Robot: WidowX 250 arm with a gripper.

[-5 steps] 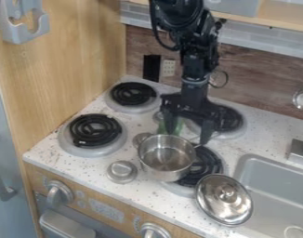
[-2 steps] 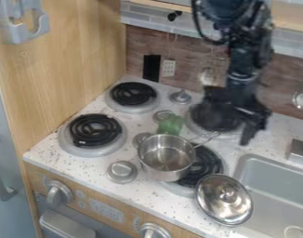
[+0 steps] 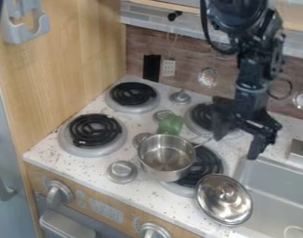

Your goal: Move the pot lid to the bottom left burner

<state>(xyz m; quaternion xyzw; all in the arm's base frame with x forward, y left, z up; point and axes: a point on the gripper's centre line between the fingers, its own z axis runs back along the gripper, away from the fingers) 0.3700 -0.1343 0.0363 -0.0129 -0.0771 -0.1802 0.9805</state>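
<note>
At the left of the frame, near mid-height, lies the bottom left burner, the goal. Its raised coil could let the lid settle tilted or slide off if it is released off-centre.

Right of it, low in the frame, a round metal piece stands on the bench; a lid carried too low may knock it over.

The pot, at lower centre, is the chief obstacle. It sits partly over the lower right burner, between lid and goal, so a straight, low path would probably strike its rim and shove it along.

The pot lid lies slanted at the lower right of centre, beside that burner and near the bench's front edge. Its knob is small and smooth: a grasp off to one side could slip and push the lid over the edge or into the sink at the right.

Above the lid in the frame hangs the end effector, fingers spread wide, holding nothing; descending here could catch the pot's handle.
</note>
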